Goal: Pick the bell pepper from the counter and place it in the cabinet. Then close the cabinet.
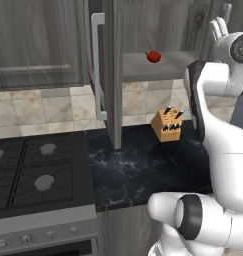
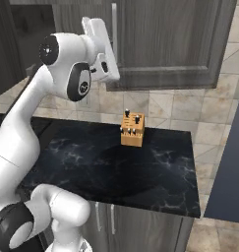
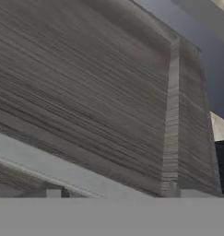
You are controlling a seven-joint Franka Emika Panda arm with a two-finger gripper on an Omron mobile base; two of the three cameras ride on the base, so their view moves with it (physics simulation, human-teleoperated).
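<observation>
Red bell pepper (image 1: 153, 56) — on cabinet (image 1: 158, 65) shelf.

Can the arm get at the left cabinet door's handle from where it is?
Probably yes. The left door stands edge-on, its bar handle exposed, with only the low knife block nearby, though the arm is raised off to the right.

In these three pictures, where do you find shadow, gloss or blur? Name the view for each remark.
Left base view: the bell pepper on the cabinet shelf shows a small glossy highlight. Right base view: the knife block casts a soft round shadow on the counter. Hand view: the cabinet door is close, its wood grain streaky and soft.
</observation>
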